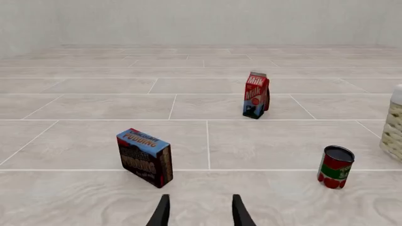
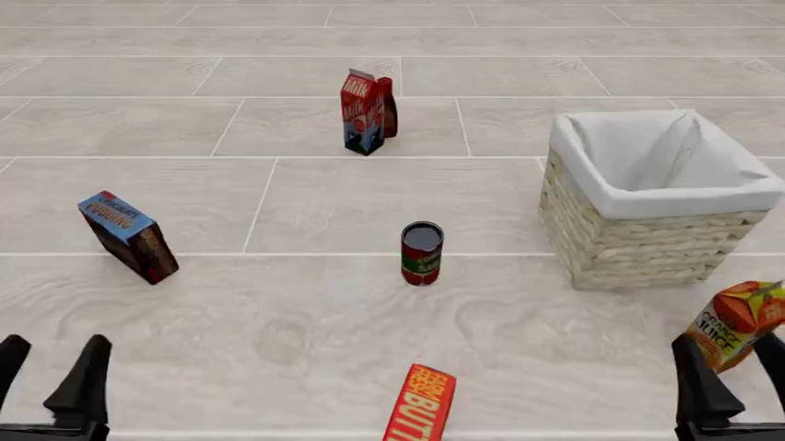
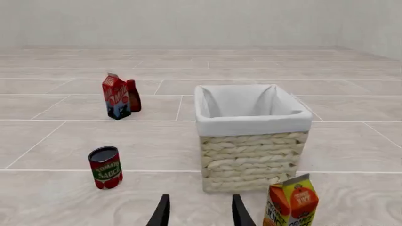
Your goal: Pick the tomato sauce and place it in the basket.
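Tiled tabletop: tomato sauce (image 2: 421, 254) stands upright, well ahead of both jaws.

Front view high, looking down the table, wrist views low, both sharing tomato sauce (image 1: 335, 166)

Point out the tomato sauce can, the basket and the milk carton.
tomato sauce can (image 2: 421, 260): front view, on its red label.
basket (image 2: 638, 248): front view, on its woven front wall.
milk carton (image 2: 360, 115): front view, on its red front face.
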Motion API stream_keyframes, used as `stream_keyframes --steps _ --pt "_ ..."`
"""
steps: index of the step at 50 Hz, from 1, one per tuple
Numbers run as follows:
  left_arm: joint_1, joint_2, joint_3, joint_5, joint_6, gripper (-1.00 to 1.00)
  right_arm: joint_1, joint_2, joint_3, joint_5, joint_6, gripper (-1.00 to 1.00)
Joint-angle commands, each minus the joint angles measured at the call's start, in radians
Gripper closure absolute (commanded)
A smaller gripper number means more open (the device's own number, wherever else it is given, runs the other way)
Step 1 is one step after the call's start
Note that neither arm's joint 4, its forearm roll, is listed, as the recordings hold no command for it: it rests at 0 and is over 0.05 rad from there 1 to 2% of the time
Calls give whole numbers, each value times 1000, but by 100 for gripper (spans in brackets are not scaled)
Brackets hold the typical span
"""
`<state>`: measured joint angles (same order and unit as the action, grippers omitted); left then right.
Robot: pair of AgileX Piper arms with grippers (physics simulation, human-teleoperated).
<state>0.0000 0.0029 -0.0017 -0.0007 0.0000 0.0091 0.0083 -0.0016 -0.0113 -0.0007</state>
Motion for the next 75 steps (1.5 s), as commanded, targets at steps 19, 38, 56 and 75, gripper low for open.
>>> stream_keyframes --steps 19,38,56,75 --pt "0 5 -3 -1 0 -100 25 60 -56 28 -101 -100" --pt "0 5 -3 -1 0 -100 125 516 -167 -223 -160 -100" --pt "0 5 -3 -1 0 -100 240 840 -313 -321 -193 -100" --pt "0 5 -3 -1 0 -100 381 1121 -412 -433 -171 -100"
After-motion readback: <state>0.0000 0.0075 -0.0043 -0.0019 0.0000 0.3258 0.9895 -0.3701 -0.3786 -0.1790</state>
